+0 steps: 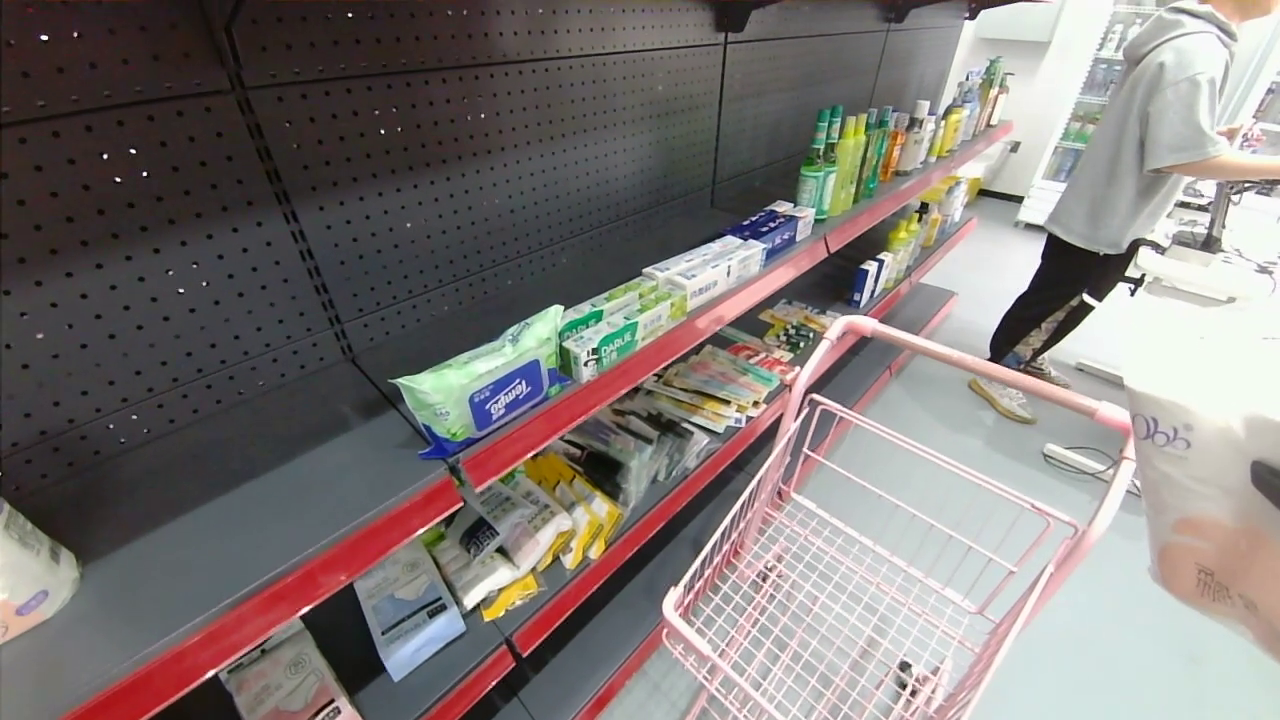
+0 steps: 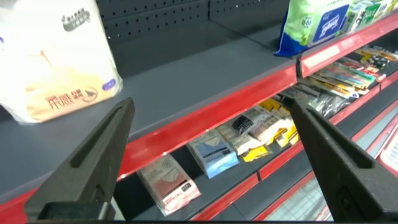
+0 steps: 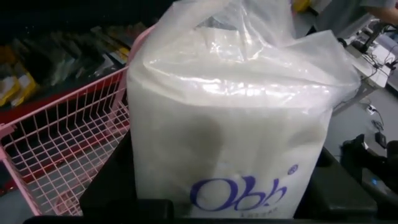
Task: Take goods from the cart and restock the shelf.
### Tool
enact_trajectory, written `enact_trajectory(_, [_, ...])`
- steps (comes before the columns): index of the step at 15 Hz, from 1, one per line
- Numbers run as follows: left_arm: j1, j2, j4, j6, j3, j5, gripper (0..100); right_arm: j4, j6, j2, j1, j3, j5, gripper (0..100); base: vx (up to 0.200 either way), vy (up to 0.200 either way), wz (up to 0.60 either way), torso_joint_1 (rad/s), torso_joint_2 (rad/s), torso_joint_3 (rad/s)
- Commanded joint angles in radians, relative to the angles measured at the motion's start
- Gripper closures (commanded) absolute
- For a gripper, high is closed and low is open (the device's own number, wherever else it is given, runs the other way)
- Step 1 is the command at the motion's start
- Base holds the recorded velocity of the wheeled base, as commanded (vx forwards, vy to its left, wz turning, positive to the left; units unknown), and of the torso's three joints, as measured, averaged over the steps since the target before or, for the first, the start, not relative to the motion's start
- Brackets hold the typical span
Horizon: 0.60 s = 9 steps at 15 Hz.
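- Far left: one shelved pack [image 1: 30,585] of tissue rolls stands on the grey upper deck of the shelf [image 1: 250,500]. Count that item as restocked.
- Your left gripper [image 2: 211,106] hovers just in front of that deck, jaws spread wide with nothing between them. The shelved pack is beside it and not touching.
- Open room: bare deck runs from the shelved pack rightward to the wipes pack [image 1: 490,385]. The red lip [image 1: 300,580] is the edge you must clear on the way in. The tier just below it is crowded.
- Centre right: the cart [image 1: 1000,375] looks nearly emptied. There are small dark bits at the near end of the basket floor, and what they are cannot be told.
- Far right: your right gripper [image 3: 230,208] is clamped on the held pack [image 1: 1200,470], just right of the cart's rim and well apart from the shelf.
- Judgement: this pack remains to be placed. You will need to carry it left past the cart handle.
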State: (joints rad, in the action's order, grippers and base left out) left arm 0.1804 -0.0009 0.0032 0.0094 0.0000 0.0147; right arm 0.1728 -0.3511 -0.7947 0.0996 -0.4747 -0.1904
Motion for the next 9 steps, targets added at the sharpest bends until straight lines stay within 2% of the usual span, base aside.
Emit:
enact_trajectory(1, [0.001,0.001,0.0,0.0,0.0,-0.001,0,0.001,0.0,-0.015,0.0,0.001,0.0,100,0.0,0.0,0.0,0.163,-0.36,-0.198])
enact_trajectory(9, [0.001,0.001,0.0,0.003,0.0,-0.001,0,0.002,0.0,-0.029,0.0,0.001,0.012,100,0.0,0.0,0.0,0.143,-0.31,-0.167])
